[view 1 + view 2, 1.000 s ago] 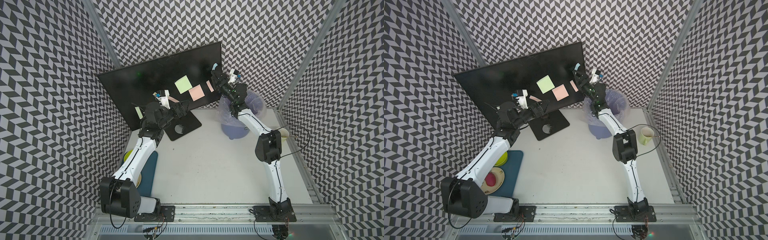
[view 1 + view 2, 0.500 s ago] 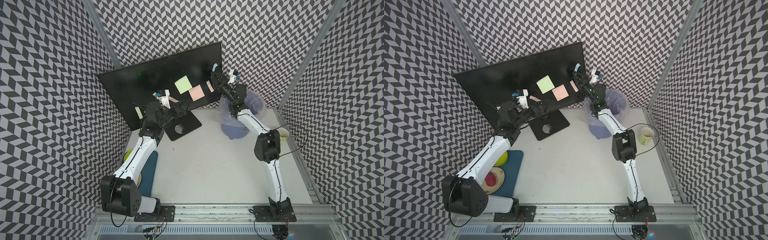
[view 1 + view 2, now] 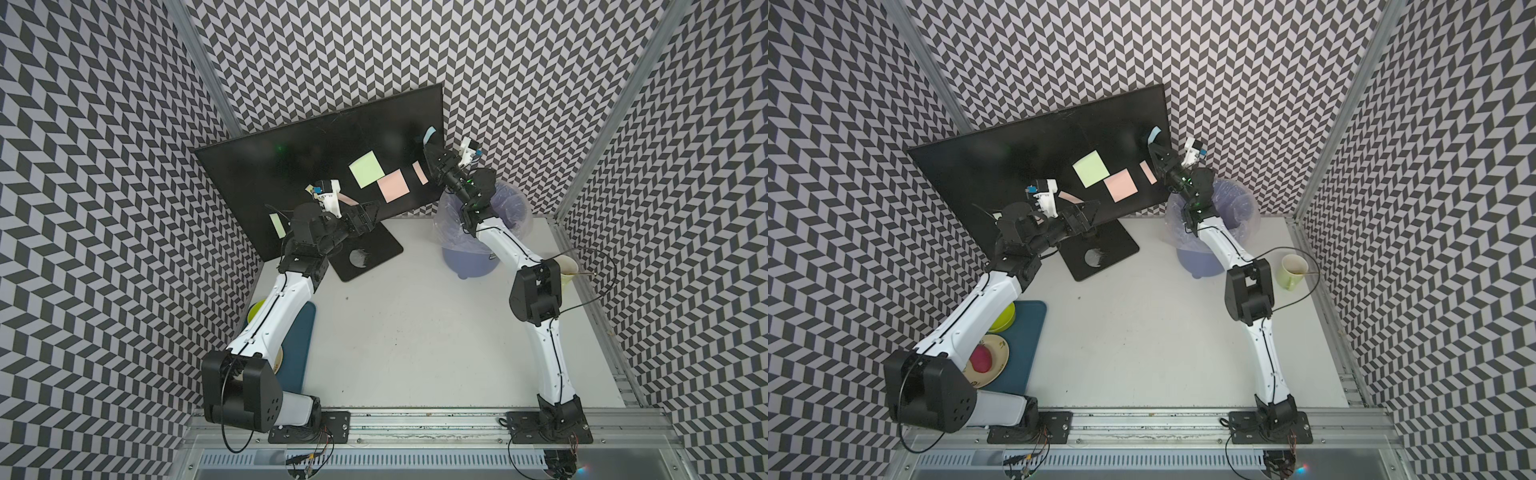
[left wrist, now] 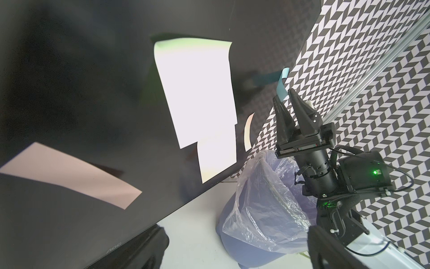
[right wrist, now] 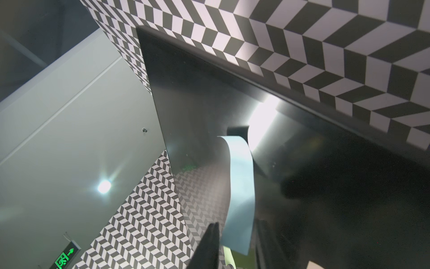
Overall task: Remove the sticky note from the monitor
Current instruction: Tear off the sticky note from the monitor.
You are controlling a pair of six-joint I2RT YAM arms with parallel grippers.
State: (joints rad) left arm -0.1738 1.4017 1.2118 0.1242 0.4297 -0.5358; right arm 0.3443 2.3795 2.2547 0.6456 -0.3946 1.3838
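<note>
The monitor (image 3: 299,166) (image 3: 1017,166) stands at the back left with several sticky notes on its black screen. A light blue sticky note (image 3: 429,134) (image 5: 240,186) curls off its upper right corner. My right gripper (image 3: 426,145) (image 4: 285,96) (image 5: 237,233) reaches up to that note, which hangs between the two fingers. The jaws are narrowed, with a small gap still showing. My left gripper (image 3: 371,214) (image 3: 1093,212) is wide open and holds nothing, low in front of the screen above the stand. Green (image 3: 365,169) and pink (image 3: 393,185) notes lie flat on the screen.
A blue bin with a clear liner (image 3: 511,208) sits under my right forearm. The monitor's square base (image 3: 382,249) lies beside my left arm. A pale mug (image 3: 1292,272) stands at the right edge, and a teal mat (image 3: 1025,345) holds a plate and a bowl at front left.
My right gripper's jaws have narrowed from wide open to close around the blue note. Both arms have hardly moved, and the left gripper stays open.
</note>
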